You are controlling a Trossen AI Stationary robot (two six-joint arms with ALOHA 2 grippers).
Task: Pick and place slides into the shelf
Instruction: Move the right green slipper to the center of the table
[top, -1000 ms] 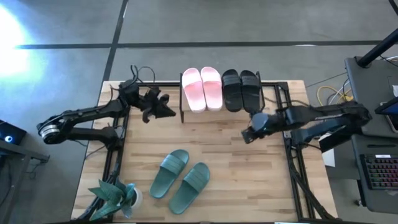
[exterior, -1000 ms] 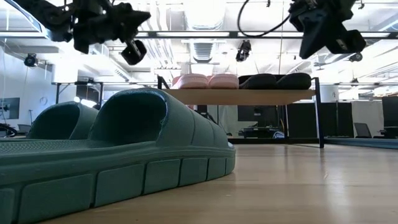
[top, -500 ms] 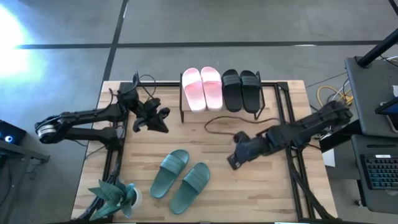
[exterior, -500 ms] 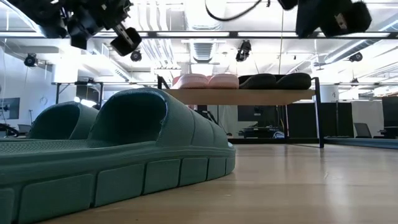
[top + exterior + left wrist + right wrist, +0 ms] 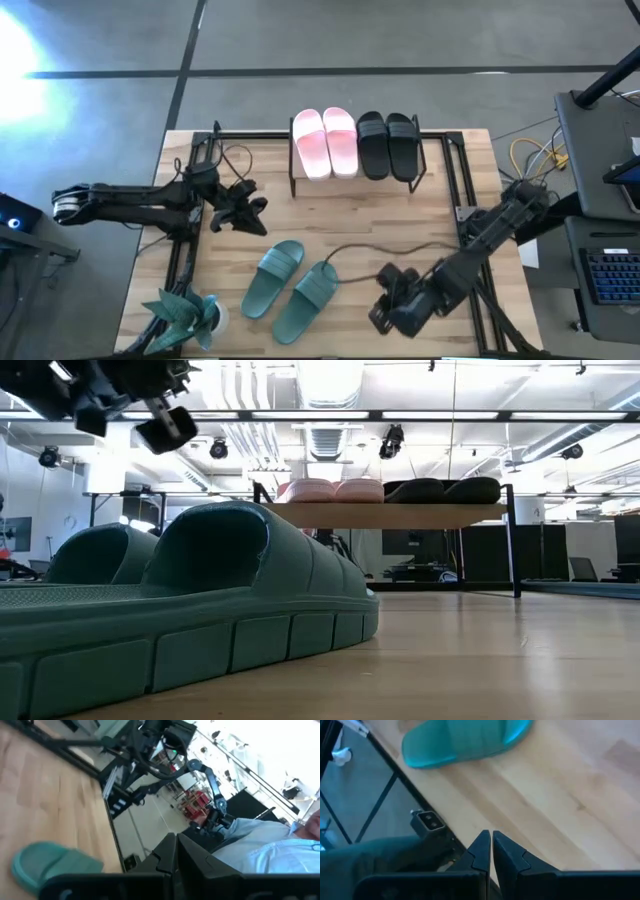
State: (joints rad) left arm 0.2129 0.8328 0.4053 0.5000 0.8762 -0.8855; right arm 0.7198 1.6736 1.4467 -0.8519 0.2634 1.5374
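The left arm reaches in from the left edge of the desk [image 5: 420,220], stretched nearly flat and level, its dark jointed links ending in the left gripper [image 5: 240,212] above the boards just left of the shelf and up-left of the green pair. In its wrist view its two dark fingers [image 5: 167,857] lie pressed together, holding nothing. A small green plant [image 5: 185,315] sits at the desk's near left corner.

The desk is light wood in narrow butcher-block planks, with black metal framing along both sides. On it, toward the near middle, the two dark green slides [image 5: 290,285] lie side by side, touching or nearly so, angled with toes up-right; they are smooth moulded rubber with a wide rounded strap and a ribbed sole edge that shows in the low view [image 5: 200,620].

At the far edge stands the shelf [image 5: 296,180], a pale plank on thin black legs. On it lie the light pink slides [image 5: 325,140] and, just right of them, the black slides [image 5: 388,143], all four in a row with toes pointing off the far edge.

The right arm comes from the right side, bent down and forward across the near right of the desk, a dark cable looping behind it. The right gripper [image 5: 390,305] hangs low just right of the green pair, jaws closed tip to tip [image 5: 487,847] and empty, a green slide beyond them.
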